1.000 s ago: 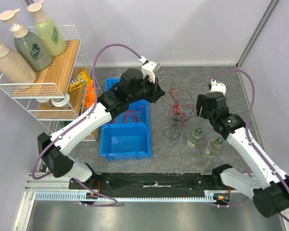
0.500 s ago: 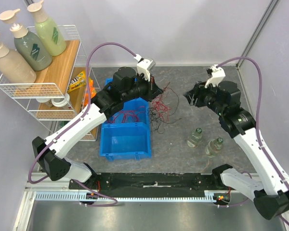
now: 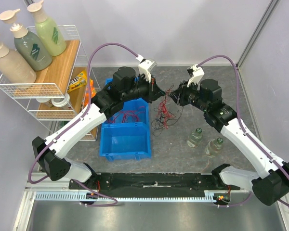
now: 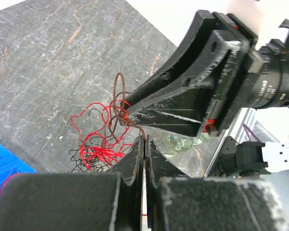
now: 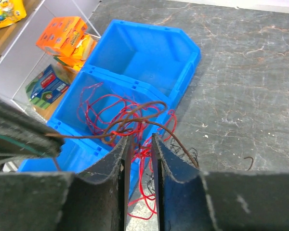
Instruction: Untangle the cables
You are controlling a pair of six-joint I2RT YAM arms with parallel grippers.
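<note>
The cables [image 3: 164,114], thin red and black strands, hang in a loose tangle from my left gripper [image 3: 157,91] down to the table. In the left wrist view that gripper [image 4: 144,140] is shut on a dark strand, with the red cables [image 4: 100,144] bunched below. My right gripper [image 3: 175,96] faces it almost tip to tip. Its jaws [image 5: 140,139] stand a narrow gap apart. A brown strand of the cables [image 5: 135,111] loops across their tips, and nothing looks pinched. More red cable [image 3: 130,115] lies in the bin's back compartment.
A blue two-compartment bin [image 3: 126,155] sits left of the tangle. Two small glass bottles [image 3: 195,137] [image 3: 215,147] stand to the right under the right arm. A wire rack [image 3: 43,86] with pump bottles and snack boxes [image 5: 62,36] fills the far left.
My right gripper swung left and now faces the left gripper, its jaws narrowing from wide open to a slim gap. The left gripper kept its hold on the tangle over the bin's edge.
</note>
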